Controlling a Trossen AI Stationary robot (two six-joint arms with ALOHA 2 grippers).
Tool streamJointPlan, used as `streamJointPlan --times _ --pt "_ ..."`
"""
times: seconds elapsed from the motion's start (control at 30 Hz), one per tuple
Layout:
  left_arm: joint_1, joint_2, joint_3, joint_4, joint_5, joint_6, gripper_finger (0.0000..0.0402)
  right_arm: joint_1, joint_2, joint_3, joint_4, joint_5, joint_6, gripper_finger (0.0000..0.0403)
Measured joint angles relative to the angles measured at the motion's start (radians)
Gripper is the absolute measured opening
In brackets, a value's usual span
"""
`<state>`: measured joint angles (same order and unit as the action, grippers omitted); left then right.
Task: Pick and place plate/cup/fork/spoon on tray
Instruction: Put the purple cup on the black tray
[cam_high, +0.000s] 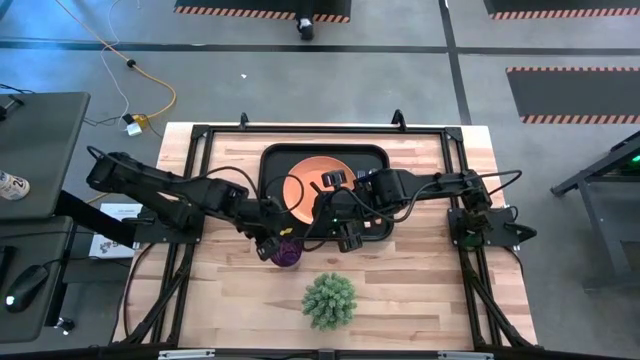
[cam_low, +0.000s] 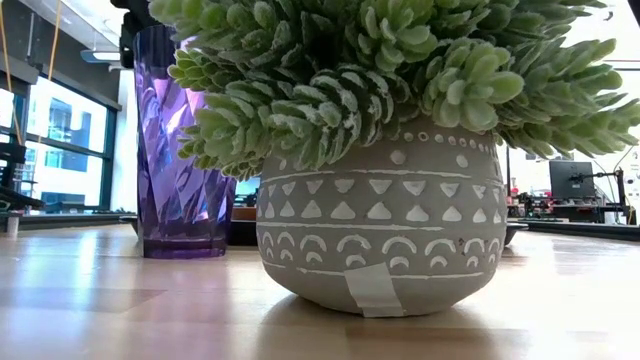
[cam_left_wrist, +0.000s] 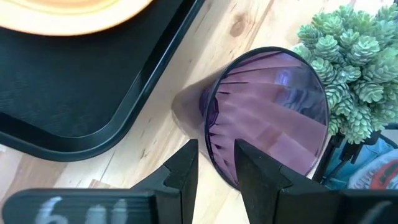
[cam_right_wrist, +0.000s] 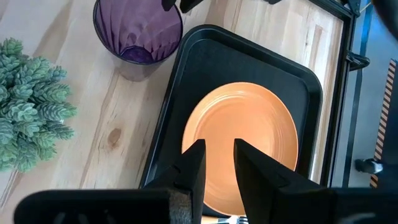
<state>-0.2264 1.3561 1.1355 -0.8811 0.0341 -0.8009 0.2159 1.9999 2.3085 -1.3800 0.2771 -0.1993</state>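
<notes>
**What I am made of**

My two arms are dark, jointed links with black cables looped along them. My left gripper (cam_left_wrist: 216, 177) ends in two flat, matte black fingers (cam_left_wrist: 184, 171) with squared tips on a black crossbar bearing blurred pale markings. My right gripper (cam_right_wrist: 216, 171) has the same black fingers.

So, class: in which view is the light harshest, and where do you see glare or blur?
Low view: bright windows backlight the cup and wash out the room behind; the plant pot fills the frame. Left wrist view: the left gripper fingers look soft up close. Right wrist view: a soft sheen lies on the plate.
</notes>
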Motion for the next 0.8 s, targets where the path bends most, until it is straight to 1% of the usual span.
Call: streamJointPlan --times 0.1,0.2,0.5,0.63,0.8 --pt "-0.002 0.026 -0.001 0.003 0.003 0.001 0.0095 0.000 0.000 0.000 0.000 0.000 -0.002 0.0075" --pt "-0.004 0.062 -0.001 0.010 0.048 0.016 0.0095 0.000 0.000 0.000 0.000 0.000 -0.002 0.0075" --pt "0.007 0.093 -0.001 0.002 0.049 0.036 0.0088 0.000 0.000 0.000 0.000 0.000 -0.001 0.0075" --pt "0.007 0.093 -0.001 0.003 0.046 0.057 0.0063 0.000 0.000 0.000 0.000 0.000 -0.002 0.0075" --pt "0.009 0.093 -0.001 -0.003 0.040 0.113 0.0011 0.000 0.000 0.000 0.000 0.000 -0.002 0.0075"
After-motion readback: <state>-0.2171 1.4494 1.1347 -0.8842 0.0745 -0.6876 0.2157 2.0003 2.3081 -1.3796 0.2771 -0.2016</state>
